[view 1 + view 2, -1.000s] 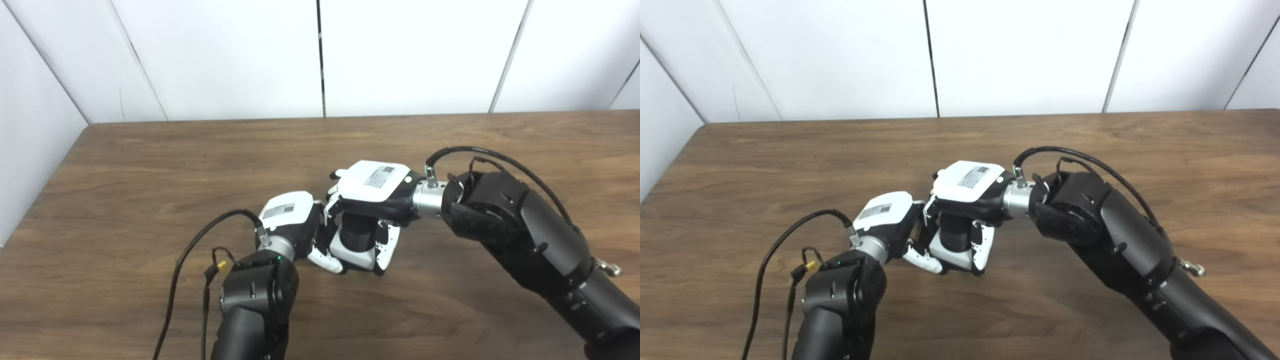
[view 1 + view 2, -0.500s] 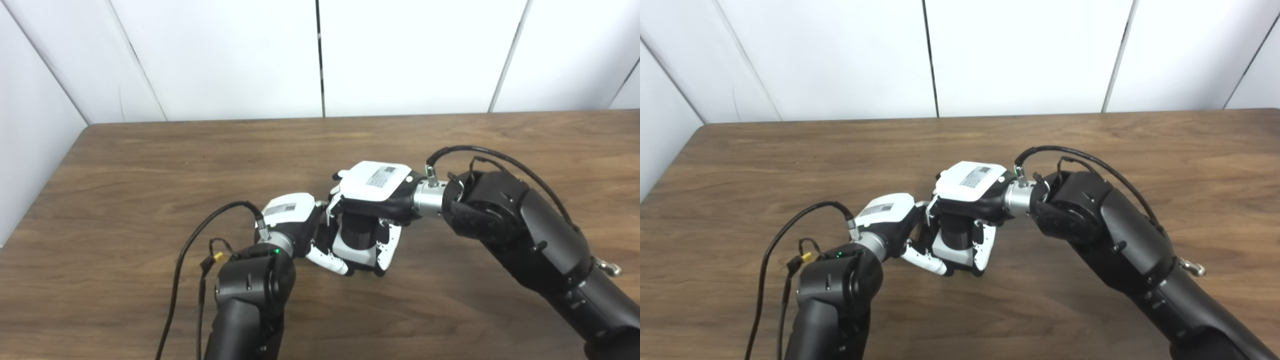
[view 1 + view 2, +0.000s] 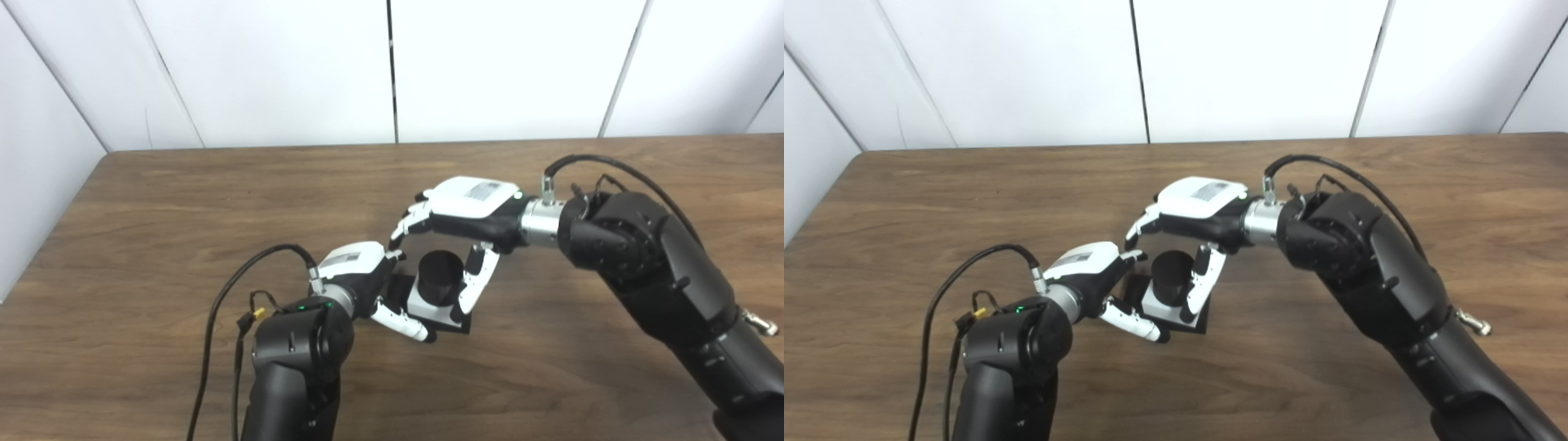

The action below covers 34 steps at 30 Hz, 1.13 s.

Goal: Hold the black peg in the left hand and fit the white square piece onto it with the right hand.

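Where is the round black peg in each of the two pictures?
Left eye view: the black peg stands just right of the picture's middle, below centre, inside the white square piece.
Right eye view: the black peg sits almost at the picture's middle, below centre.
Shared landmark: in both, the right hand arches over it with fingers spread.

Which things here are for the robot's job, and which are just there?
For the job:
black peg
white square piece, round the peg
left hand
right hand

Just there:
wooden table
white wall panels
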Available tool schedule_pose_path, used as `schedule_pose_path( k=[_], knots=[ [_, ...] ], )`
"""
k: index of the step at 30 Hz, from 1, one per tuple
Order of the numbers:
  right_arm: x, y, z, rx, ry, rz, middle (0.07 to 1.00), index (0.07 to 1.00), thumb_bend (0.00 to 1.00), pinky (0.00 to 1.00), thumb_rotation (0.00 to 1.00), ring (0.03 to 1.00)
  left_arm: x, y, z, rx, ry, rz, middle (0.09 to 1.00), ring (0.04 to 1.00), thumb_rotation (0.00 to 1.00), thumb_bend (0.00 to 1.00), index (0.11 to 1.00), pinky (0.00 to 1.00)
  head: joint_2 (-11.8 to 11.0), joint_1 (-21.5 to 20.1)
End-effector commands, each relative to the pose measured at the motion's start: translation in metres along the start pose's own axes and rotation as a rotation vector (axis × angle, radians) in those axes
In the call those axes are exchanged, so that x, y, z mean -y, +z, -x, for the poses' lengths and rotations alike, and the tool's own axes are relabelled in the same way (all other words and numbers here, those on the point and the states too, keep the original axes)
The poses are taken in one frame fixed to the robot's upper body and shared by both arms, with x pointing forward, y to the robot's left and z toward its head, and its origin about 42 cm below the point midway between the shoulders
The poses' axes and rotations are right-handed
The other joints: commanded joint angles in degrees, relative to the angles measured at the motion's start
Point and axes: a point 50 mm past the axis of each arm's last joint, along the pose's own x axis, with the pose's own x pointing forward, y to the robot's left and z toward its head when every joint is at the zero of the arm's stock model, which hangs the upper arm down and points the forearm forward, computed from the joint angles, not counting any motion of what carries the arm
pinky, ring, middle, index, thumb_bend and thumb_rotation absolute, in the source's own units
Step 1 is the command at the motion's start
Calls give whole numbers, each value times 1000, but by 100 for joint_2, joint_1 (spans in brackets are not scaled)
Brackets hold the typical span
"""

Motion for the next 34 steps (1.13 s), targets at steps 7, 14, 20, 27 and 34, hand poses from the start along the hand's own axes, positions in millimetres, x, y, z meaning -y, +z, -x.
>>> schedule_pose_path(
  k=[7, 14, 20, 27, 34],
  knots=[
    [41, 1, 8, 0, -112, -1, 868, 819, 1000, 982, 357, 921, -25, -3, 18, 28, 154, 99, 902, 916, 382, 1000, 954, 842, -102, 24],
    [47, -9, 18, -33, -157, -51, 877, 821, 1000, 988, 357, 924, -38, -16, 27, 37, 236, 146, 940, 944, 438, 1000, 977, 868, -133, -15],
    [49, -21, 30, -67, -172, -105, 884, 836, 1000, 996, 371, 934, -47, -24, 40, 86, 237, 238, 917, 917, 449, 1000, 991, 777, -167, -43],
    [48, -35, 43, -82, -189, -168, 878, 849, 1000, 892, 396, 933, -54, -49, 53, 197, 197, 387, 951, 933, 541, 1000, 1000, 795, -232, -92],
    [44, -61, 60, -94, -230, -407, 855, 841, 1000, 776, 431, 862, -52, -78, 63, 305, 234, 531, 933, 900, 703, 957, 992, 816, -290, -139]
  ],
)
